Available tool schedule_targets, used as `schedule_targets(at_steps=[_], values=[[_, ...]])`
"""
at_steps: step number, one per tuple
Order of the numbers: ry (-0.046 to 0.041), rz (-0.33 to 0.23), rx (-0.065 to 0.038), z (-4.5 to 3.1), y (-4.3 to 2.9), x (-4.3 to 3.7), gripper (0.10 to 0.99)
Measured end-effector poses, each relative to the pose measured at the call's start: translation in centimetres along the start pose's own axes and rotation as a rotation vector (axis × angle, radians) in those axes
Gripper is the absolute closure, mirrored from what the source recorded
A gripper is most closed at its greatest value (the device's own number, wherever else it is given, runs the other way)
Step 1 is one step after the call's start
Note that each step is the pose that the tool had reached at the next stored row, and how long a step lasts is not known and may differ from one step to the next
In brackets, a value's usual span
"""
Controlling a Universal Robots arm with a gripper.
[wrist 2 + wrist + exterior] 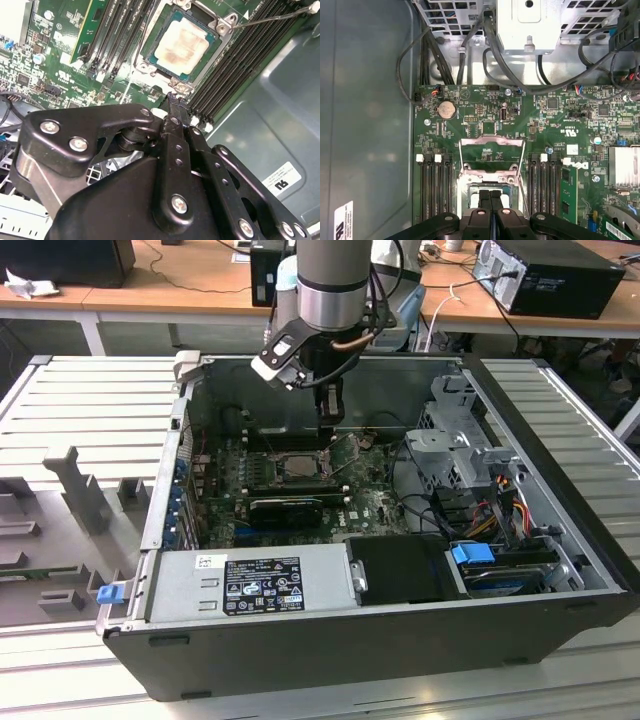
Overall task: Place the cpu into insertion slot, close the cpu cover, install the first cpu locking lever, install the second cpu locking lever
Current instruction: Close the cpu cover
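Memory slots [240, 60] flank the slot [146, 60], with cables [420, 490] right of centre in the exterior view. The cpu [181, 42], pale beige and stained, sits in the slot. The cover [492, 142] stands open. The gripper [490, 195] is closed and empty at the slot's edge.

The cpu [181, 42] shows a pale silver-beige face with brownish smears against the green circuit board [62, 90]. The jaws are black, the computer case [400, 650] dark grey.

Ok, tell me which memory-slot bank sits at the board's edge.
The bank with the grey case panel right beside it. The other bank has more green board and a heatsink beyond it.
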State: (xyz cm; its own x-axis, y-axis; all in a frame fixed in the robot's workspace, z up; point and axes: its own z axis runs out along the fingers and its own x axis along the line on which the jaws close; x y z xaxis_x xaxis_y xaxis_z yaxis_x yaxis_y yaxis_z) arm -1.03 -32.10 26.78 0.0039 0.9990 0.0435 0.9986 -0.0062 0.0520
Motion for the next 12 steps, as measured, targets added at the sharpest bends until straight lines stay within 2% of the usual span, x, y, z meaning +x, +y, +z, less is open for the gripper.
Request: schedule_targets(at_steps=[12], values=[[0.0001,-0.001,0.0,0.04,0.7,0.13,0.98]])
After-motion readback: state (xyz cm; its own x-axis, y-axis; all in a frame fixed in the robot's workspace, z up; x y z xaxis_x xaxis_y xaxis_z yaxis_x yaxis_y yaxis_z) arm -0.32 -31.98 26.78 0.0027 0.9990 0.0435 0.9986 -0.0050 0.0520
